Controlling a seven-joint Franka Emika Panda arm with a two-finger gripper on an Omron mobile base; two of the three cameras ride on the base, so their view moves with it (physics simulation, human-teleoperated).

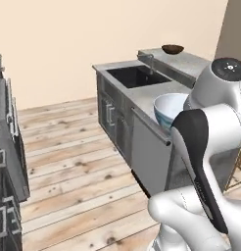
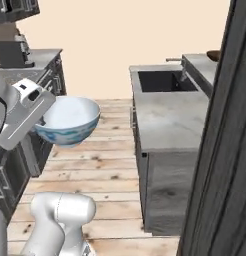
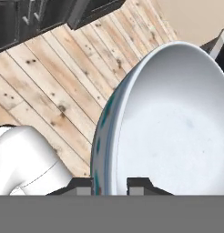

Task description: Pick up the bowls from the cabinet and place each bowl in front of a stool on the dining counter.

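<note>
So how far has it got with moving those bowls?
About halfway, it seems. The dark brown bowl already sits on the raised dining counter behind the sink. The claw is pinched on the rim of the white patterned bowl, held in the air above the wooden floor. That one has yet to be set on the counter. Part of a stool is visible.

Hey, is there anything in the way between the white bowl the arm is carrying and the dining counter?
Nothing visible does. The end effector holds the white bowl by its rim over open wooden floor. The dining counter beside it is bare up to the sink.
</note>
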